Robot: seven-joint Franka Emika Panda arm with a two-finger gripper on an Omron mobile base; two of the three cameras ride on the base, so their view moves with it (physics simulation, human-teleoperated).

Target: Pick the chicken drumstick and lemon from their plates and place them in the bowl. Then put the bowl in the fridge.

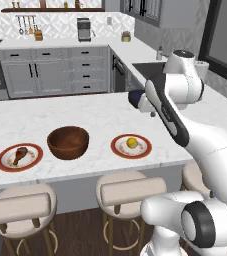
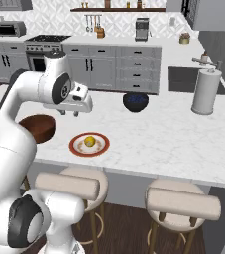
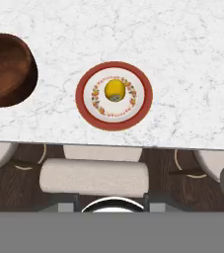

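I am facing a white marble island counter (image 1: 60, 112) stretching across the middle of the frame. Cushioned bar stools (image 1: 130, 192) are standing along its near edge over dark wood flooring (image 1: 85, 235). Grey cabinets (image 1: 55, 70) are lining the far wall at upper left, a coffee machine (image 1: 84, 29) sitting above them.

Both base views look forward and down from behind the arm, one from its left, one from its right, sharing the tabletop (image 1: 85, 117) near its stool-side edge, the lemon (image 1: 131, 142) plate and the bowl (image 1: 68, 141). The hand view looks straight down from high over that same edge.
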